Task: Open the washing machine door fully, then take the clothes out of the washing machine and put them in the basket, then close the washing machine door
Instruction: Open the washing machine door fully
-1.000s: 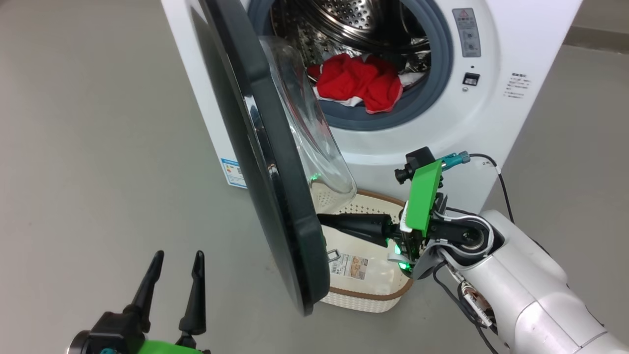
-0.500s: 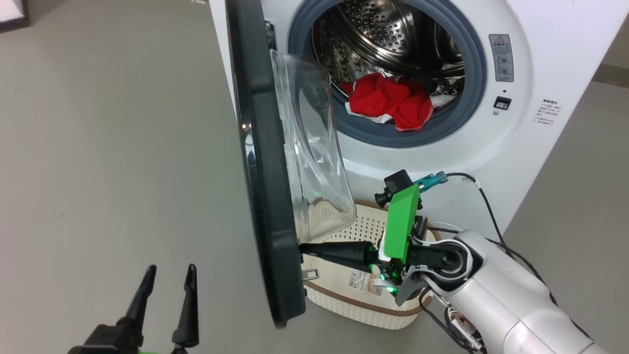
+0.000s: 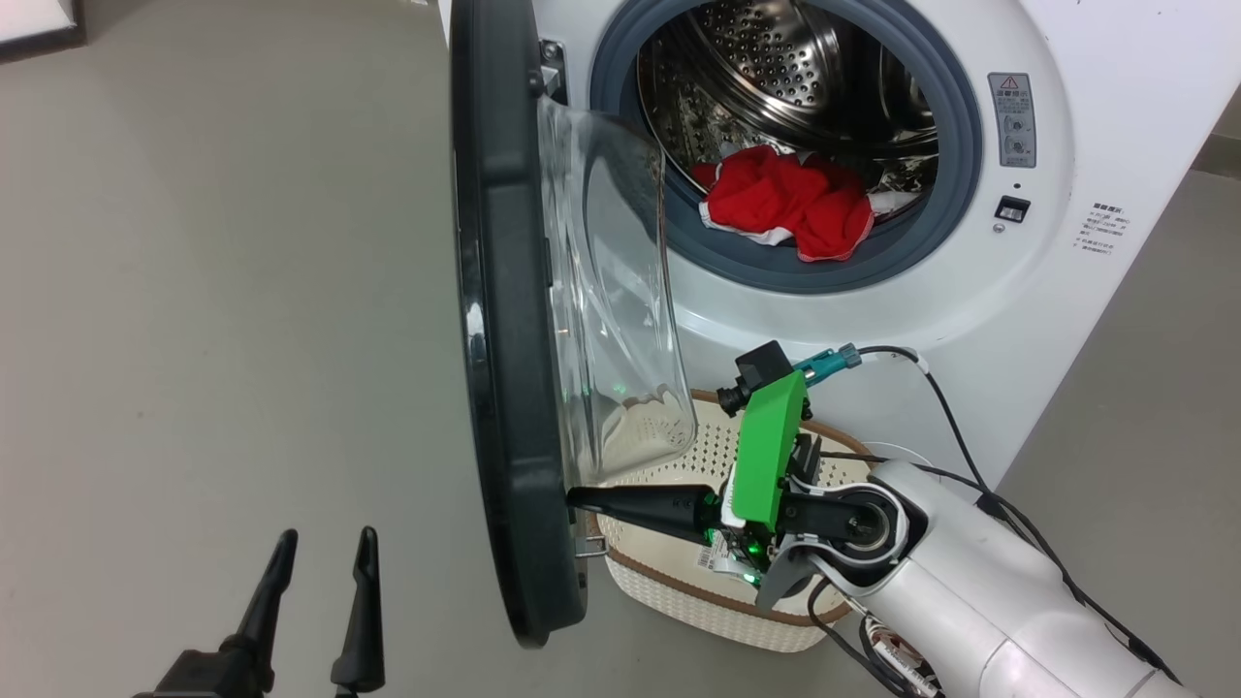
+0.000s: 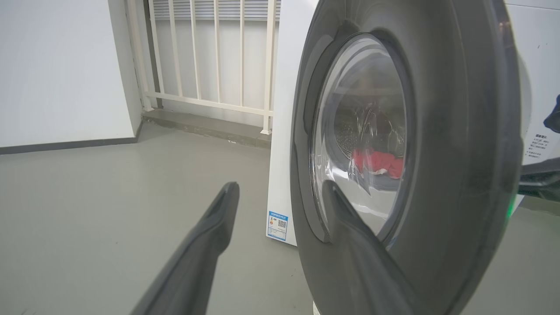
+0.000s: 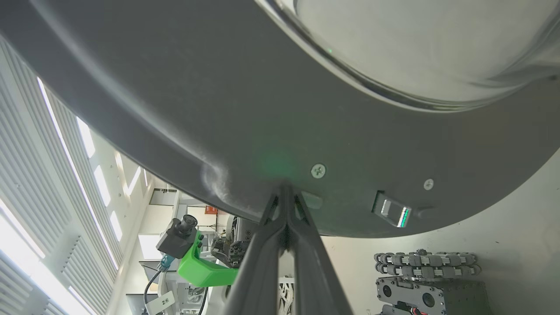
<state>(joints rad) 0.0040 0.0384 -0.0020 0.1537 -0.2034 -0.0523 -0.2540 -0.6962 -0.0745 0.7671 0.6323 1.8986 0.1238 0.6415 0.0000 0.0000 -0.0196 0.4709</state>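
Observation:
The washing machine (image 3: 873, 320) stands white with its drum open. Red clothes (image 3: 790, 204) with white parts lie at the drum's front lip. The washing machine door (image 3: 504, 388) stands swung out, nearly edge-on, its glass bowl (image 3: 620, 320) facing the drum. My right gripper (image 3: 574, 500) is shut, its tips pressed on the inner face of the door's lower rim (image 5: 218, 109), as the right gripper (image 5: 285, 190) also shows close up. The basket (image 3: 679, 591) sits on the floor under that arm. My left gripper (image 3: 326, 538) hangs open and holds nothing, outside the door (image 4: 459, 153); left gripper (image 4: 280, 190).
A black cable (image 3: 940, 407) loops from my right wrist along the machine's front. A white railing (image 4: 197, 65) and a wall stand behind the machine's left side. A door latch (image 5: 391, 210) sits near my right fingertips. Grey floor spreads to the left.
The head camera has shifted. The door has swung wider from the machine, with my shut right gripper staying against its inner rim. The left gripper stays open.

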